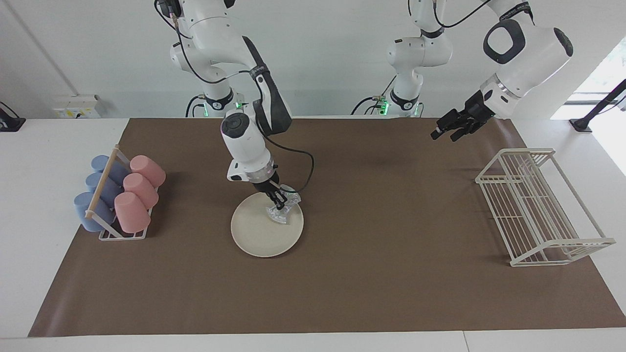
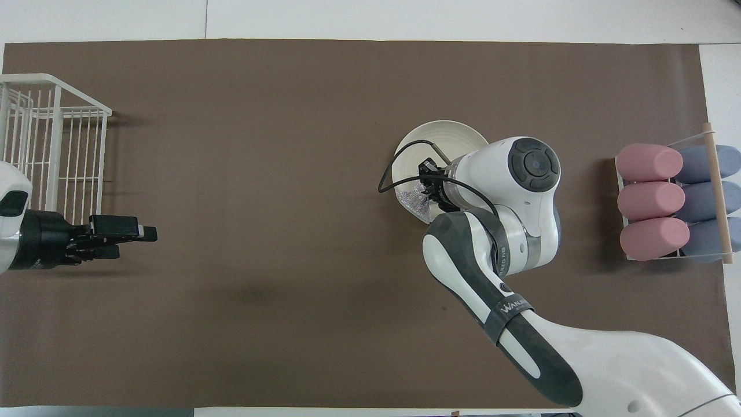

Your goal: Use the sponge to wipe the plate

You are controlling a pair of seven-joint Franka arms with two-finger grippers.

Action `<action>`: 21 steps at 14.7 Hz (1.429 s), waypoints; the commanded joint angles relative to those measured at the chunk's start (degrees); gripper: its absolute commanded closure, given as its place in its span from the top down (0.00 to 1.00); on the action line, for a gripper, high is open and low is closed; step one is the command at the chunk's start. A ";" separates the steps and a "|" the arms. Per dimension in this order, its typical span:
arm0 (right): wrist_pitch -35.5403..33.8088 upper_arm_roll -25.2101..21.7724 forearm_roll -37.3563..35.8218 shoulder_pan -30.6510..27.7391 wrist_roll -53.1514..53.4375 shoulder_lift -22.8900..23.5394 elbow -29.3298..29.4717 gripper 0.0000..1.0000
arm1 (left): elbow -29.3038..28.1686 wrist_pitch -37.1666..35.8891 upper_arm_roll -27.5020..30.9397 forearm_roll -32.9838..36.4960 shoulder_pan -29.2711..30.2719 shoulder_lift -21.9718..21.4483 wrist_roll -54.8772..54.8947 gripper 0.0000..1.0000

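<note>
The cream-white plate [image 1: 258, 235] lies on the brown mat, toward the right arm's end of the table. The glittery silver sponge [image 1: 283, 211] rests on the plate, on the part nearer the robots and toward the left arm's end, close to the rim. My right gripper [image 1: 278, 199] points down and is shut on the sponge, pressing it to the plate. From overhead the right arm hides much of the plate [image 2: 444, 135]; the sponge [image 2: 417, 200] shows beside the right gripper [image 2: 429, 184]. My left gripper [image 1: 442, 132] [image 2: 145, 233] waits open and empty in the air near the wire rack.
A rack of pink and blue cups [image 1: 120, 193] [image 2: 671, 202] stands at the right arm's end. A white wire rack [image 1: 538, 205] [image 2: 52, 145] stands at the left arm's end. The brown mat [image 1: 367, 274] covers the table.
</note>
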 commanded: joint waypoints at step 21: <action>-44.83 1.28 -13.94 15.82 47.89 -1.69 38.22 0.00 | -0.90 2.02 -0.74 -40.77 -11.26 -0.92 -8.41 1.00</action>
